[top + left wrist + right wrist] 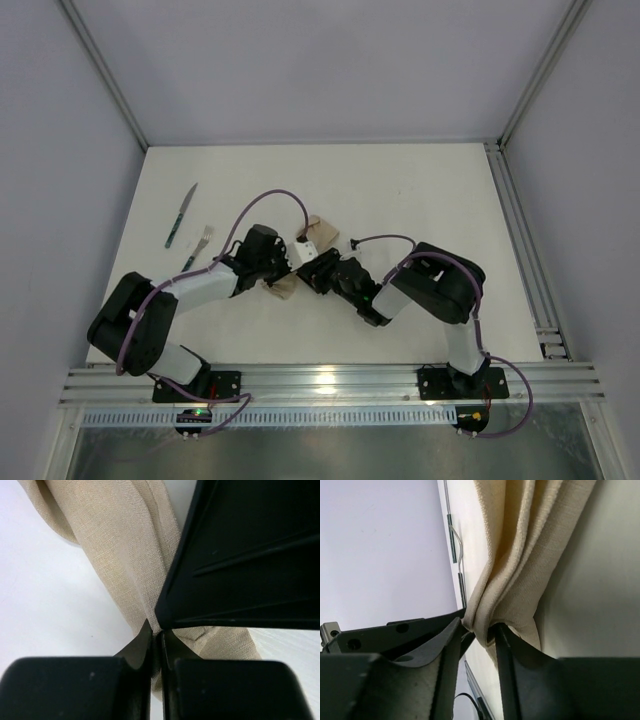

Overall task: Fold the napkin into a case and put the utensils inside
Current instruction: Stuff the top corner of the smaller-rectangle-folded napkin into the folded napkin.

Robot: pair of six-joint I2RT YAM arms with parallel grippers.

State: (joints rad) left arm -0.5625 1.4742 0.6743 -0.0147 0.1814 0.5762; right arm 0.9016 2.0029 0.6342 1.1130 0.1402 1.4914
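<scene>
The beige napkin [318,236] lies bunched at mid-table, pinched up between my two grippers, which meet tip to tip over it. My left gripper [292,263] is shut on a fold of the napkin [125,555], with the cloth caught at the tips of the left gripper [156,630]. My right gripper [313,272] stands open, its fingers apart. A thick fold of the napkin [520,555] still sits between the tips of the right gripper [478,630]. At the left lie the utensils, a teal-handled knife [181,215] and fork [199,246], apart from the cloth.
The right gripper's black finger [240,555] fills the upper right of the left wrist view, close against the cloth. An aluminium rail [520,240] runs along the table's right edge. Grey walls enclose the table on three sides.
</scene>
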